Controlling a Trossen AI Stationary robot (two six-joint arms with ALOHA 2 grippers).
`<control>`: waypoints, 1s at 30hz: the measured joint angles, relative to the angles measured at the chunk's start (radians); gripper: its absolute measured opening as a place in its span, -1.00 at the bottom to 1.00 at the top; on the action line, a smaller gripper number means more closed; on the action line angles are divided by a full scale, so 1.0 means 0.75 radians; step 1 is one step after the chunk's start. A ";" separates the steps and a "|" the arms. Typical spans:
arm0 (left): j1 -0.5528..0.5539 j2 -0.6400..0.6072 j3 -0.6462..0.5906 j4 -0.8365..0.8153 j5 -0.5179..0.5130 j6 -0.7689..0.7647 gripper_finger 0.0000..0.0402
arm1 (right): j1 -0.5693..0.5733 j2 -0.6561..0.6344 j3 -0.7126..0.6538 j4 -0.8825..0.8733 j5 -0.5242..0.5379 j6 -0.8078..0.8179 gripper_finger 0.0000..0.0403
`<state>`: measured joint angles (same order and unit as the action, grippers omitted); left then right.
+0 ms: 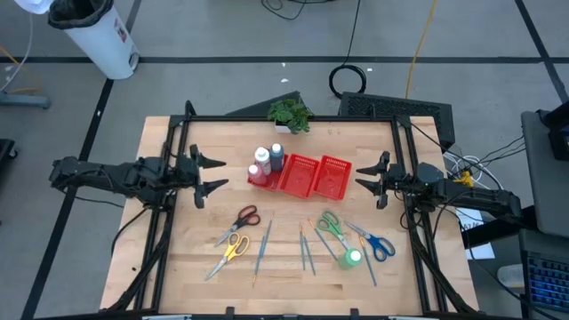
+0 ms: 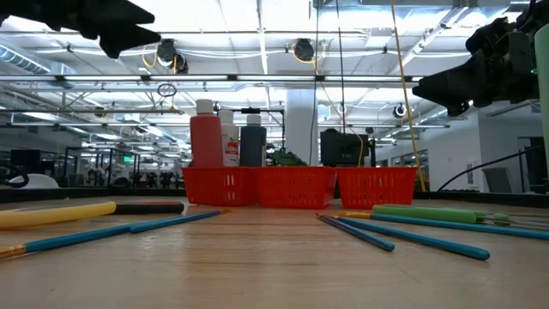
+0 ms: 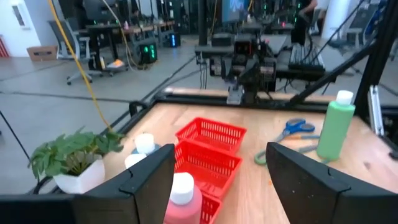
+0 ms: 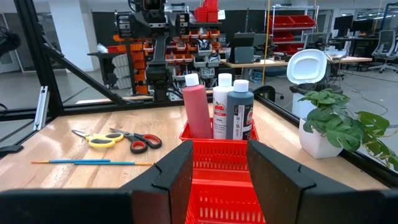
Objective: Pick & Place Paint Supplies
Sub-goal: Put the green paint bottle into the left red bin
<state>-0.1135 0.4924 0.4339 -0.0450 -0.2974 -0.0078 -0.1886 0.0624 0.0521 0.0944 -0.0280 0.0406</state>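
Your left gripper [image 1: 206, 174] and right gripper [image 1: 368, 180] hover level at opposite counter [image 1: 178, 258] edges, jaws parted and empty. Three bottles [image 1: 267, 164] fill the red tray's [image 1: 307, 175] end compartment; scissors [image 1: 240, 219], brushes [image 1: 263, 247] and a green bottle [image 1: 352, 259] lie on the open near half.

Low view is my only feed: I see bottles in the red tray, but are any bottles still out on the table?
Observer: Yes, one green bottle stands on the table on the right arm's side, near the blue scissors.
Operator: Which tray section holds the bottles I see?
Observer: The end section of the red tray nearest the left arm. All three bottles stand there.
Operator: Is either hand carrying anything?
Observer: No. The left hand and the right hand hover open at opposite ends of the tray, holding nothing.
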 joint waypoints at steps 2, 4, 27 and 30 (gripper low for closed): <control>0.001 0.029 0.000 0.010 0.001 -0.002 0.27 | 0.000 0.000 0.000 0.000 0.000 0.000 -0.30; 0.001 0.068 -0.001 0.043 0.002 -0.021 0.27 | 0.000 0.000 0.000 0.000 0.000 0.000 -0.30; 0.001 0.226 -0.001 0.174 0.005 -0.099 0.27 | 0.000 0.000 0.000 0.015 0.000 0.000 -0.30; 0.001 0.226 -0.001 0.174 0.005 -0.093 0.27 | 0.000 -0.001 0.000 0.040 0.000 0.000 -0.30</control>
<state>-0.1127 0.6621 0.4335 0.0853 -0.2935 -0.0777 -0.1885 0.0616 0.0523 0.1243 -0.0278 0.0408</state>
